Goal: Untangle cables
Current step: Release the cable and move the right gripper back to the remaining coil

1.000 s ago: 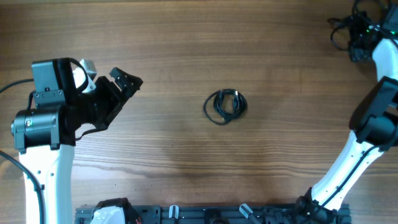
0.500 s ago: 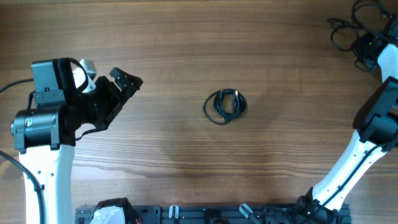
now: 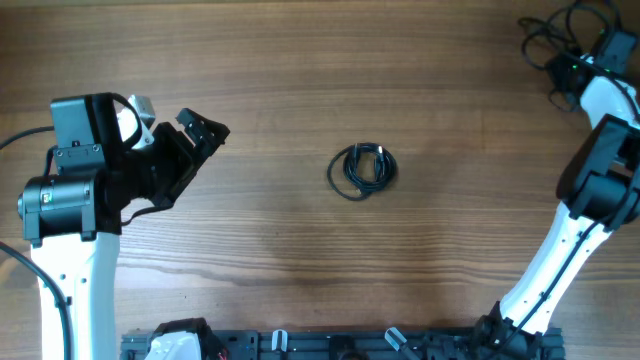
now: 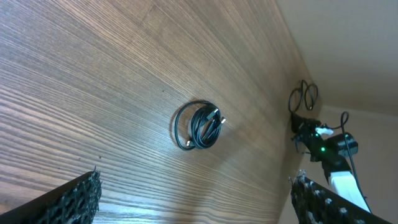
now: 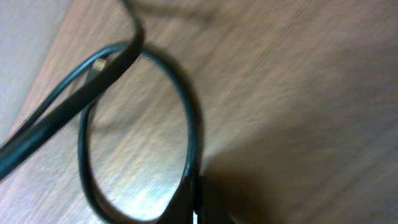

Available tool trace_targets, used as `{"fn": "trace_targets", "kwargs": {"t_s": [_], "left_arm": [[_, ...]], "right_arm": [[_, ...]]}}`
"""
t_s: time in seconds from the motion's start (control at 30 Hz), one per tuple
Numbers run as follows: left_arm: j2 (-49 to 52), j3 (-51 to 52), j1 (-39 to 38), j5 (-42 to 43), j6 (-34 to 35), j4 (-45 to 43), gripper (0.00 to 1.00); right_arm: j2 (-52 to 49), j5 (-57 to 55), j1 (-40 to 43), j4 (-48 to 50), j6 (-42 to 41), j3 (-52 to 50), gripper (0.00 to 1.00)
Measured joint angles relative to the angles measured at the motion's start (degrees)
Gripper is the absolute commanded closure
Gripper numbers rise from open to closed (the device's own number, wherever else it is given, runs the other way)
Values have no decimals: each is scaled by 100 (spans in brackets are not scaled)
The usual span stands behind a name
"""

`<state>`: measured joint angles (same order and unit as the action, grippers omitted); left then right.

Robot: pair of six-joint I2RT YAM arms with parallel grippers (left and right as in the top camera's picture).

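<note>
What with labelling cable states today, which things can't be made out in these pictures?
1. The right hand: too small in the overhead view, among the loose cables, to tell whether it is open or shut; the right wrist view is blurred.
2. The loose cables: cut off by the overhead view's top-right edges.
3. The coil: too small in the overhead and left wrist views to count its cords.

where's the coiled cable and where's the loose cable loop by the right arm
coiled cable (image 3: 372, 168), overhead view, on the bunched strands inside the ring
loose cable loop (image 5: 196, 134), right wrist view, on the loop's right-hand arc
</note>
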<state>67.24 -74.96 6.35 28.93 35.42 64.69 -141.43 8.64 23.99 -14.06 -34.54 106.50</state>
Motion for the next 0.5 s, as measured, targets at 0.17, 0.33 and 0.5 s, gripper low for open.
{"fn": "trace_targets", "kwargs": {"t_s": [0.17, 0.33, 0.5], "left_arm": [[0, 0, 0, -2, 0, 2, 0], [0, 0, 0, -103, 2, 4, 0], [2, 0, 0, -382, 0, 162, 0]], "right_arm": [[37, 461, -374, -199, 17, 46, 65], [1239, 507, 232, -1766, 109, -9, 23], [3314, 1759, 376, -4597, 577, 81, 11]]}}
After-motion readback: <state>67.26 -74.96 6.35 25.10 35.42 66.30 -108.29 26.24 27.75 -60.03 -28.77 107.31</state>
